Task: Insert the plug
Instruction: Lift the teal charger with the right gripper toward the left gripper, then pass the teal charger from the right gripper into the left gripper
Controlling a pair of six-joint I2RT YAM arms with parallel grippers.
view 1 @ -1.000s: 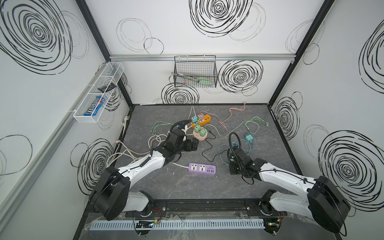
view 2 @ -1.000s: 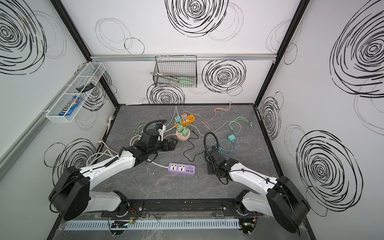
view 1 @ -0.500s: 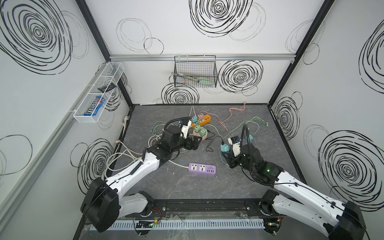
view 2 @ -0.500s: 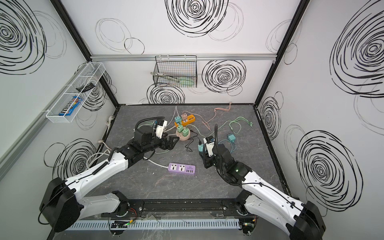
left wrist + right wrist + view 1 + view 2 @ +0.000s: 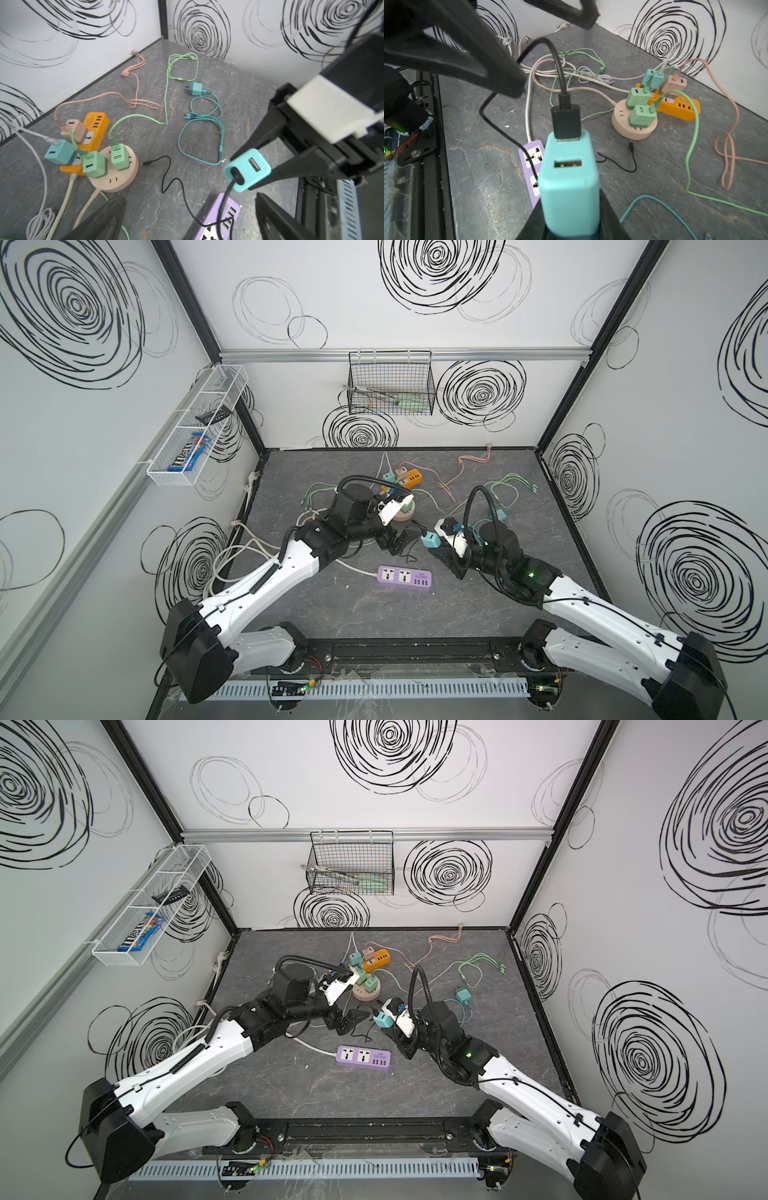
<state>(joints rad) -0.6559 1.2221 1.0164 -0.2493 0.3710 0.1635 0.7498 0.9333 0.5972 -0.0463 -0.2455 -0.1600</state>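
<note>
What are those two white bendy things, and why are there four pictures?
They are two robot arms, a left arm and a right arm, each ending in a two-fingered pincher called a gripper. Two pictures come from two cameras high above, looking down on the whole grey table. The other two come from small cameras on the arms' wrists, so they see close up. On the table lie a purple power strip, an orange power strip, a round beige socket with green chargers plugged in, and loose coloured cables. The right gripper pinches a turquoise charger, lifted off the table, with a black cable plugged into it. The left gripper is wide open and empty, close by.
</note>
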